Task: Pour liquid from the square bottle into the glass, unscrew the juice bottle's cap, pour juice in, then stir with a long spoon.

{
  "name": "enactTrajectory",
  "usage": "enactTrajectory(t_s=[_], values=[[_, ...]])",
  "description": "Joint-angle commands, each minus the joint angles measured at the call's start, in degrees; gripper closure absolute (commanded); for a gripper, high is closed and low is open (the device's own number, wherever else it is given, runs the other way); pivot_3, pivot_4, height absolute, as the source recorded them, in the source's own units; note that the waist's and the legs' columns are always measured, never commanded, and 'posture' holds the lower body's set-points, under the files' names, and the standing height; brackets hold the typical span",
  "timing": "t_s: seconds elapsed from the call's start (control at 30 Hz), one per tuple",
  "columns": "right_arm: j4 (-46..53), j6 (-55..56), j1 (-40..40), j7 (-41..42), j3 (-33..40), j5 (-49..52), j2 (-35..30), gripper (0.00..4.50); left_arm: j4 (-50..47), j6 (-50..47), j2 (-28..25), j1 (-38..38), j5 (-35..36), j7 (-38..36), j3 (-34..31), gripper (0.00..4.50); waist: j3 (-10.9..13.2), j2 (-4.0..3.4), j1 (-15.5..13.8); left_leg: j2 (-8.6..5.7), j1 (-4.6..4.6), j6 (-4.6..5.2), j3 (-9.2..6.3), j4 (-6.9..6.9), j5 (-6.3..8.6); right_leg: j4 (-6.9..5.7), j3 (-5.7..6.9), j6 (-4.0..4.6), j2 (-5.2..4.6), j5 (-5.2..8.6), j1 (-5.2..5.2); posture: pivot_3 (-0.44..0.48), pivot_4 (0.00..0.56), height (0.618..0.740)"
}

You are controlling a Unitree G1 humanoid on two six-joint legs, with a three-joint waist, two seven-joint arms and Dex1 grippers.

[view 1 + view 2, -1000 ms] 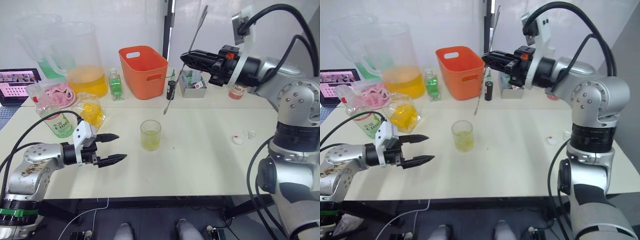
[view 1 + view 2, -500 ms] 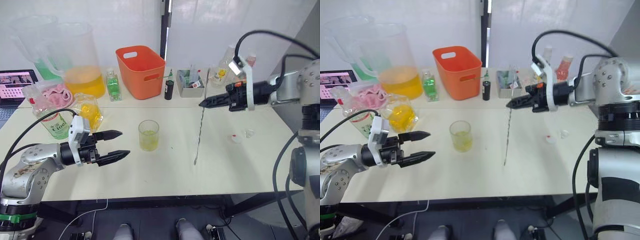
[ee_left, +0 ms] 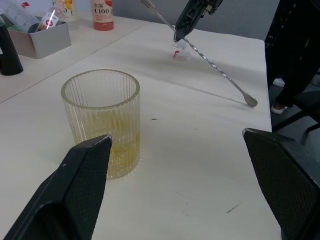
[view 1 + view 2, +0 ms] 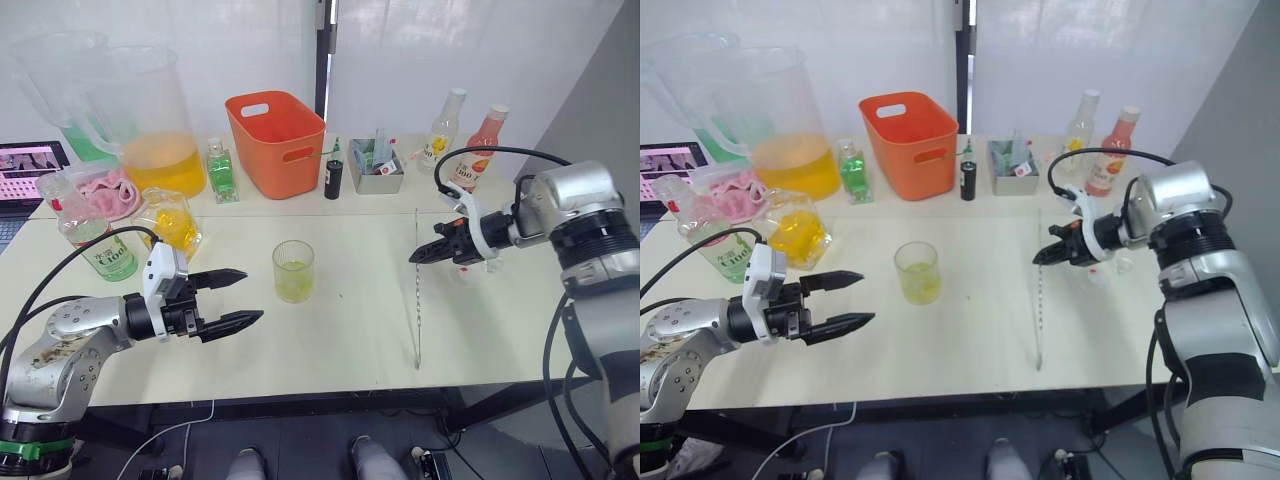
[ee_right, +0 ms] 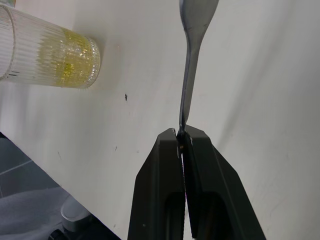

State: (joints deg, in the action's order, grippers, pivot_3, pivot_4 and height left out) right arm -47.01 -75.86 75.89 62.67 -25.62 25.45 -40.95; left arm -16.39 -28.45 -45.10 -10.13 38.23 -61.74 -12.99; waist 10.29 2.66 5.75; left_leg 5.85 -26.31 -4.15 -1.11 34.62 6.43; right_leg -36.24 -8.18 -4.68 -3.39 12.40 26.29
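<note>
Right gripper clamping long spoon, swung down from high, tip now near table right of glass; stirring done. Left gripper wide, empty.

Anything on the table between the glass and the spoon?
No, just bare tabletop between the glass and the spoon held by the right gripper, as both eye views and the left wrist view show.

Your right gripper has both black fingers pressed together on the thin shaft of the long spoon, which runs across the pale table beyond them. You can see the glass, holding yellowish liquid, well apart from the spoon.
</note>
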Motion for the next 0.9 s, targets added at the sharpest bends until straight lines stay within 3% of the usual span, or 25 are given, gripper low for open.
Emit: enactTrajectory(t_s=[0.03, 0.27, 0.7, 0.83, 0.9], values=[[-5.87, 6.47, 1.54, 1.81, 0.66, -4.74, 2.50, 4.50, -3.03, 0.85, 0.10, 0.97, 0.28, 0.82, -0.78, 0.07, 0.00, 0.00, -0.06, 0.00, 0.00, 0.00, 0.00, 0.01, 0.00, 0.01, 0.00, 0.00, 0.00, 0.00, -0.01, 0.000, 0.150, 0.717], [-17.41, 15.67, 2.26, -3.72, 6.48, -10.91, 8.19, 4.50, -3.32, 0.97, 0.06, 0.96, 0.02, 2.13, -0.72, 0.07, 0.00, 0.00, -0.39, -0.01, -0.02, 0.00, -0.04, 0.10, 0.00, 0.01, 0.04, -0.05, 0.00, -0.03, -0.08, 0.000, 0.150, 0.717], [-20.97, 15.28, 3.76, -3.30, 14.47, -15.88, 8.02, 0.03, -0.78, 3.22, 0.01, -0.40, -1.36, 2.81, -0.71, 0.00, 0.01, -0.01, -0.03, -0.01, -0.01, 0.00, -0.08, 0.07, 0.00, -0.07, 0.04, -0.11, 0.02, -0.06, -0.06, 0.000, 0.150, 0.717], [-13.34, 10.50, 2.81, 4.36, 14.44, -14.36, 3.26, 0.01, 1.36, 3.03, -0.58, -0.36, -1.95, 3.20, -1.63, 0.00, 0.03, -0.04, -0.29, -0.01, -0.01, 0.00, -0.07, 0.08, 0.00, -0.05, 0.04, -0.10, 0.01, -0.04, -0.07, 0.000, 0.150, 0.717], [-0.22, 7.18, -1.88, 8.65, 15.20, -10.65, -1.07, 0.01, 3.38, 3.23, -1.51, -0.20, -2.40, 2.41, -2.43, 0.00, 0.03, -0.05, -0.56, -0.03, -0.01, -0.01, -0.08, 0.09, 0.00, -0.07, 0.04, -0.12, 0.01, 0.02, -0.07, 0.000, 0.150, 0.717]])
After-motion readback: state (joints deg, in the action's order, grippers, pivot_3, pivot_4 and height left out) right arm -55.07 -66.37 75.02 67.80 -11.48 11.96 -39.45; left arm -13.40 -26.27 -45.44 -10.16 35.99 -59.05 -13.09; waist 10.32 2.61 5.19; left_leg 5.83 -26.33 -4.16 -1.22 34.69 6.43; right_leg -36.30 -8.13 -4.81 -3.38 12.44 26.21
